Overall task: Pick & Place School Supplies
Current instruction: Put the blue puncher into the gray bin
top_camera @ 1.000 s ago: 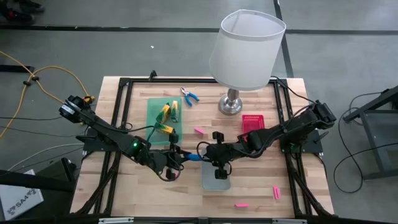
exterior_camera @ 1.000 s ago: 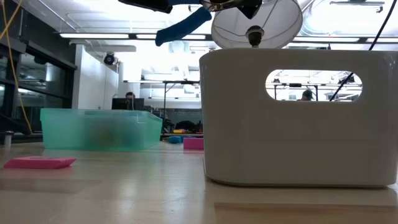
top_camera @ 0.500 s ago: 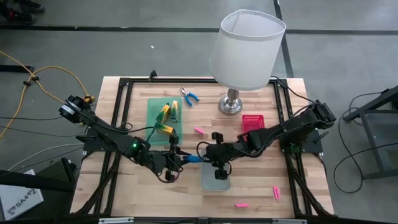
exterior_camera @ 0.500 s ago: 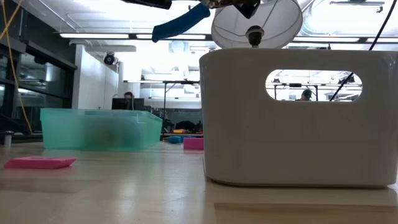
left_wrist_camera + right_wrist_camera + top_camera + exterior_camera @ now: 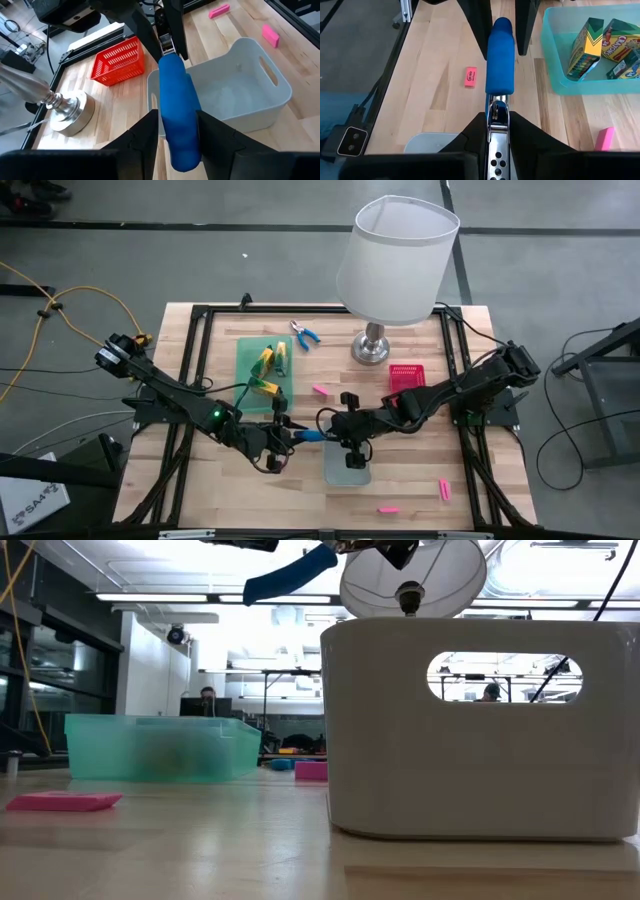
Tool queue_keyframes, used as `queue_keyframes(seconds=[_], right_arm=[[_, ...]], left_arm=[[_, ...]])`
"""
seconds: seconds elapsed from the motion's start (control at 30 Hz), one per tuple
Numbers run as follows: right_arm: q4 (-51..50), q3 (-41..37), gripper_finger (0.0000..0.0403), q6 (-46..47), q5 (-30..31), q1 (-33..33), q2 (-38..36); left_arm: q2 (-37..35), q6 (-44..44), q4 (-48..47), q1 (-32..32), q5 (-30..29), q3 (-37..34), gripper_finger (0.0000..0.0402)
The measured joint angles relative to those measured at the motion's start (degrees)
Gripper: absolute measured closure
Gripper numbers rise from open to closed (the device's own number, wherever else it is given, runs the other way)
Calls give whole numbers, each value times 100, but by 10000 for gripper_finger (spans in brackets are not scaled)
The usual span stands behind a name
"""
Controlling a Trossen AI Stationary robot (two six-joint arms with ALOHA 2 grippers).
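Butcher-block table (image 5: pixel 210 490) fills the middle of the high view, so start your scan there and work down. At twelve o'clock stands the white-shaded lamp (image 5: pixel 396 260). At ten o'clock sits the green tray (image 5: pixel 247 352) with its yellow-and-green boxes (image 5: pixel 590 47); the pink tray (image 5: pixel 408 376) lies at about two o'clock, and the grey tray (image 5: pixel 350 475) sits near centre, toward six.

Both arms meet just above the grey tray's nine o'clock rim. Your right gripper (image 5: pixel 496 113) is pinching the metal head of the blue-handled hole punch, which hangs in the air between the two grippers, handle pointing toward the left arm. Your left gripper (image 5: pixel 175 131) has its fingers spread on either side of the blue handle; whether they touch it I cannot tell.

Smaller things lie scattered: blue-handled pliers (image 5: pixel 305 333) near twelve o'clock, pink bars (image 5: pixel 443 489) toward five o'clock and one at centre.

My guess is you are mid hand-over. The risk is the narrow hold: the right fingers grip only the metal head, and the heavy handle sticks far out, so the tool could pivot or slip. If you draw the left arm back askew, a finger may drag the handle and twist it loose. A drop here could land on the tray rim and bounce out onto the table.
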Motion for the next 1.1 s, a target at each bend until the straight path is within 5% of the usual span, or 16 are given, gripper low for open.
queue_keyframes(seconds=[0.57,1.1], right_arm=[[-33,0,350,63,-125,2,0],[-197,0,351,63,-93,2,0]], left_arm=[[0,-70,2,-5,25,0,229],[0,-90,186,-39,140,0,226]])
